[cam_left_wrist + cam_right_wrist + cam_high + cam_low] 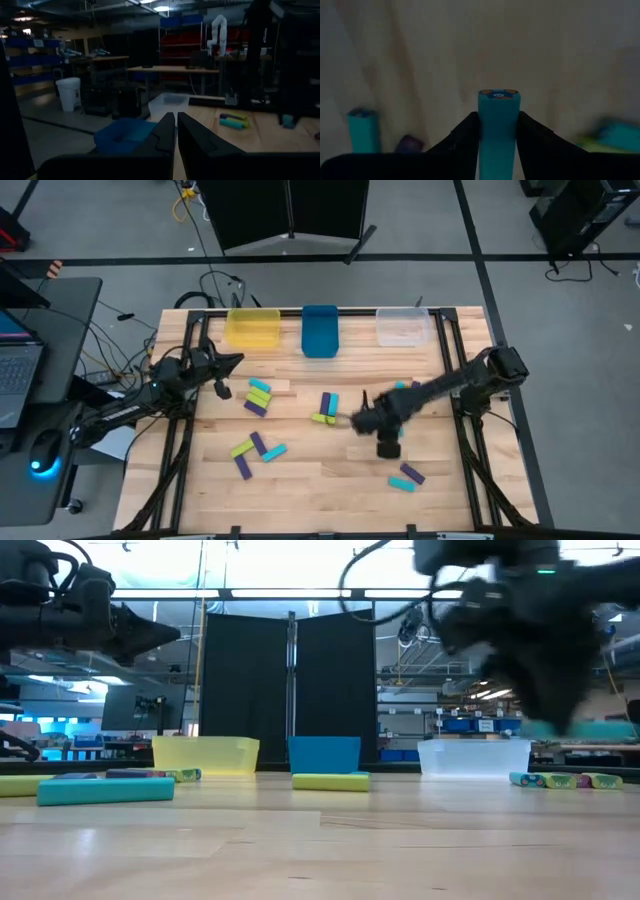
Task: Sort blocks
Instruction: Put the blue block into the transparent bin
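blocks (259, 392): purple, lime, cyan
held block (498, 127): cyan, orange spots on its end
bins: yellow (253, 328), blue (320, 330), clear (404, 328)
table (330, 480): pale wood
arms: dark

Grey floor (100, 240) with dark seam lines. Black curtain panels (290, 680) behind the wooden worktop (330, 490). Laptop desk (40, 340) to one side. Ceiling strip lights (330, 592), distant shelving with blue bins (480, 724).

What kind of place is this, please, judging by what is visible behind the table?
Probably a robotics lab or workshop. Shelves of blue storage bins line the back wall, a white robot arm stands near a workbench, and a laptop sits beside the table.
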`<action>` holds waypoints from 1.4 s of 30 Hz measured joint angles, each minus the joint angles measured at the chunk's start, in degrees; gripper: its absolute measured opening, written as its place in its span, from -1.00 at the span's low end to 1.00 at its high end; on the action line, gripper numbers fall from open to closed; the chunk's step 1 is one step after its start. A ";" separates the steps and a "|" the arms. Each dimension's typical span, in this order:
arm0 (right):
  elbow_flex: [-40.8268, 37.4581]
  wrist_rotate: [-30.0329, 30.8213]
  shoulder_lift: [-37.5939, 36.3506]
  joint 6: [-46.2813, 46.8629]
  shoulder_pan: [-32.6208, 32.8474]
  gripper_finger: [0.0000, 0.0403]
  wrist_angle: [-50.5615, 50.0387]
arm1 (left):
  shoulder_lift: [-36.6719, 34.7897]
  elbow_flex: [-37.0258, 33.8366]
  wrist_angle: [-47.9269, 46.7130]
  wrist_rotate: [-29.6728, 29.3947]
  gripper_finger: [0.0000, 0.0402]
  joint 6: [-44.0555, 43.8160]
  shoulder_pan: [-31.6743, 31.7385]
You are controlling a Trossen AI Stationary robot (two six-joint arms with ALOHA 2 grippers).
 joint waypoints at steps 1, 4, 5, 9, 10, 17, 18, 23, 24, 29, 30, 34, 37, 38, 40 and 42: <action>1.33 0.64 -0.14 -1.66 -2.14 -0.44 -1.55 | 0.00 0.00 0.02 0.00 -0.85 -0.02 -0.01; 4.96 2.29 -0.54 -5.79 -9.94 -0.44 -4.16 | 0.02 0.00 0.22 -0.04 -0.85 -1.90 -0.01; 6.10 3.02 -0.60 -6.77 -12.86 -0.44 -5.20 | 0.02 0.00 0.46 -0.07 -0.85 -2.79 -0.01; 10.42 6.97 -1.08 -9.61 -24.93 -0.44 -8.66 | 0.02 0.00 0.86 -0.15 -0.85 -3.71 -0.03; 11.45 8.27 -1.08 -9.94 -28.15 -0.44 -9.29 | 0.02 0.00 0.90 -0.15 -0.85 -3.12 -0.03; 13.27 11.43 -0.69 -8.90 -51.03 -0.44 -7.57 | 0.02 0.01 1.07 -1.39 -0.85 -0.43 -0.03; 13.25 11.24 -0.38 -8.52 -53.80 -0.44 -6.79 | 0.02 0.00 1.07 -1.68 -0.85 -0.35 -0.03; 13.17 6.48 0.58 -4.61 -63.63 -0.44 0.06 | 0.02 0.01 1.42 -3.00 -0.85 -1.16 -0.03; 13.20 5.74 0.59 -3.49 -64.62 -0.44 1.44 | 0.02 0.01 1.42 -3.03 -0.85 -1.10 -0.03; 13.20 5.22 2.25 0.23 -66.07 -0.44 4.71 | 0.02 0.02 0.88 -3.19 -0.85 0.37 -0.03; 13.20 5.10 2.83 0.53 -66.06 -0.44 4.54 | 0.02 0.00 0.86 -3.21 -0.85 0.35 -0.03; 13.20 5.60 5.16 0.56 -66.78 -0.44 4.16 | 0.02 0.00 1.14 -3.21 -0.85 1.12 -0.03; 13.20 6.70 6.57 0.73 -69.12 -0.44 3.79 | 0.02 0.02 2.30 -3.21 -0.85 2.43 -0.01; 13.20 6.81 6.99 0.73 -69.92 -0.44 3.49 | 0.02 0.02 2.71 -3.21 -0.85 2.37 -0.01; 13.20 7.00 7.71 0.72 -71.34 -0.44 2.82 | 0.00 0.08 2.53 -3.19 -0.85 1.83 -0.01; 12.95 6.98 7.99 0.59 -72.32 -0.44 2.34 | 0.01 0.11 2.08 -2.56 -0.85 1.69 -0.03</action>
